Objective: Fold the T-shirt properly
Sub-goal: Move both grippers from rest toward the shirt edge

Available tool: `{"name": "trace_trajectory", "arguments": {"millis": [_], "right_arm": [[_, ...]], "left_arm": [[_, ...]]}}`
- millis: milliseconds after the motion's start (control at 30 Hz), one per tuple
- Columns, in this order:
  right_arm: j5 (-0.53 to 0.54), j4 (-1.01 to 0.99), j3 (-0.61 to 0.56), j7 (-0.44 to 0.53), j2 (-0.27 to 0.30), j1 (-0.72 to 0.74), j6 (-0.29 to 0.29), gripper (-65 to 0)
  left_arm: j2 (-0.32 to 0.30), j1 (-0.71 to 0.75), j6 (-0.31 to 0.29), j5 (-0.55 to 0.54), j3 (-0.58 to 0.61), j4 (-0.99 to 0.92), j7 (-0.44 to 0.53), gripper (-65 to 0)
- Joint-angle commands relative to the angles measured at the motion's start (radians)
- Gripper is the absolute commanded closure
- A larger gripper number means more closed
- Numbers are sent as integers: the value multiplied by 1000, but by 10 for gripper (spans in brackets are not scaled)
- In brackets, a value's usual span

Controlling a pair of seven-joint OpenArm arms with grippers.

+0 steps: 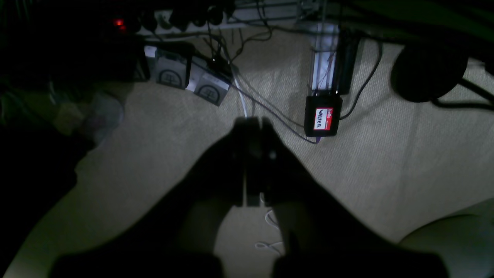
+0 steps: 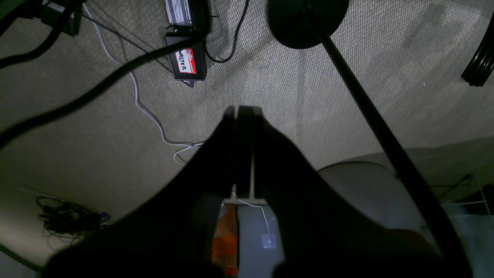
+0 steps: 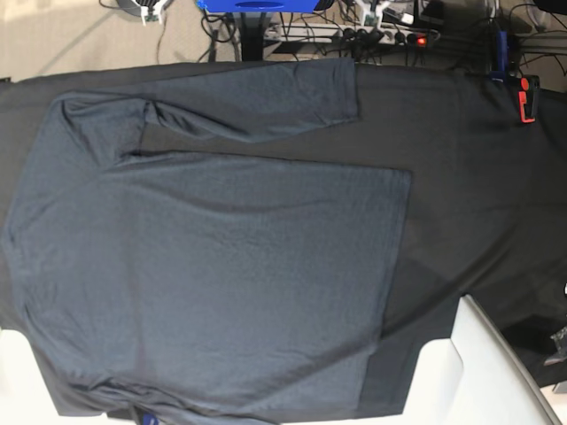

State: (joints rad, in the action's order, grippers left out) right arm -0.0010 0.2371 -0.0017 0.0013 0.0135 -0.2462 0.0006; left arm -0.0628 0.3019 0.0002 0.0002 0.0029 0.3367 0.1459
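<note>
My left fingers (image 1: 252, 127) and right fingers (image 2: 243, 114) are pressed together, empty, over carpet (image 2: 308, 96). The T-shirt (image 3: 213, 266) lies spread flat across the bench (image 3: 469, 159).

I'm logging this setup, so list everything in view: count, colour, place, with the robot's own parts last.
T-shirt: one, slate-grey, spread flat on the table, one sleeve along the far edge.
Tablecloth: one, black, under the shirt.
Clamp: one, red, at the cloth's far right edge.
Labelled box: one, black with a red and white label, on the beige carpet.
Lamp base: one, black, round, on the carpet.
White cable: one, trailing across the carpet.
Left gripper: one, black, shut, empty, above the carpet.
Right gripper: one, black, shut, empty, above the carpet.
</note>
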Motion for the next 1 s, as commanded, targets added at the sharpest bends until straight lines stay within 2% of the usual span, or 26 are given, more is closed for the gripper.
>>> {"name": "trace_trajectory", "arguments": {"millis": [0, 200, 300, 467, 667, 733, 833, 900, 967], "right_arm": [[0, 14, 4, -7, 3, -29, -1, -2], [3, 226, 9, -10, 32, -178, -4, 0], [3, 357, 87, -76, 32, -249, -4, 0], [2, 718, 203, -177, 24, -405, -4, 0], [3, 1168, 214, -209, 23, -601, -4, 0], [3, 1297, 214, -206, 19, -648, -3, 0], [3, 1458, 225, -206, -1, -675, -3, -2], [2, 1544, 248, -212, -31, -674, -3, -2], [-3, 1619, 276, -245, -47, -669, 0, -2]], "left_arm": [[-19, 43, 5, 1, 3, 51, 2, 0], [-56, 237, 5, 1, -4, 388, 2, 0], [-79, 317, 5, -1, -5, 528, 2, 0], [-104, 471, 5, -1, -5, 823, 2, 0], [-116, 638, 5, -15, -7, 1240, 4, 0], [-122, 670, 5, -96, -16, 1360, 4, 0], [-159, 678, 4, -319, -65, 1458, -7, 0], [-216, 670, 4, -446, -77, 1475, -9, 0], [-280, 636, 4, -498, -68, 1478, -9, 0]]}}
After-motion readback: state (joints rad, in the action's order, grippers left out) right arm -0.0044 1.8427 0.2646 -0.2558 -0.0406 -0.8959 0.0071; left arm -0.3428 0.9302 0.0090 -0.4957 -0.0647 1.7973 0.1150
